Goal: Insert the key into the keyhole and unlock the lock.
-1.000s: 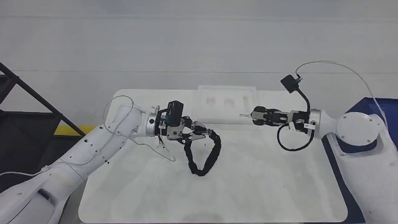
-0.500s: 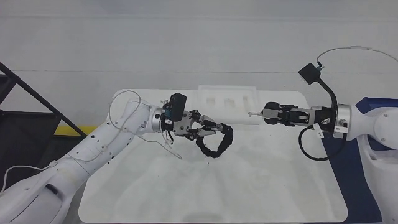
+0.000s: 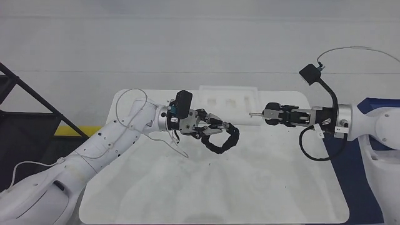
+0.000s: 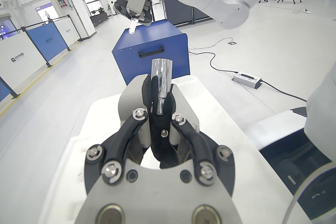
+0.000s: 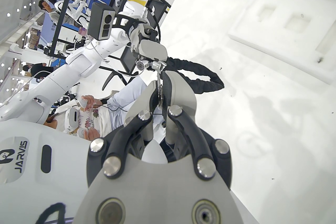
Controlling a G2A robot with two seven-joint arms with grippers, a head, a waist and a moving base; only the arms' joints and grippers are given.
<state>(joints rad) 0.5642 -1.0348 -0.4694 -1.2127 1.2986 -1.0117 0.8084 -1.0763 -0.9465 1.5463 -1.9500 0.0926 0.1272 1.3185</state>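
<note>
A: Worst outcome from here?
B: Could miss the keyhole. Needs the key tip lined up with the end of the lock in mid-air, above the table, with no brace for either. A little off line and probably scrapes the chrome face or jams at the mouth.
A: Anything else?
B: Could slip. Depends on two pinches: left gripper clamped shut around the lock's barrel, right gripper closed to a sliver on the key's flat head. Pushed or twisted too hard, might turn in the pads. Might also get tugged off aim by the hanging cable.
A: Where exactly?
B: Middle of the top view: lock just right of centre, key just right of it, facing each other, apart, with a clear gap between.
A: Looks of the lock?
B: Shiny chrome cylinder, standing up at the centre of the left wrist view, joined to a thick black sleeved cable looping toward the lower part of the top view. Seems hard and slick at the barrel, floppy at the cable. Cannot make out the keyhole itself.
</note>
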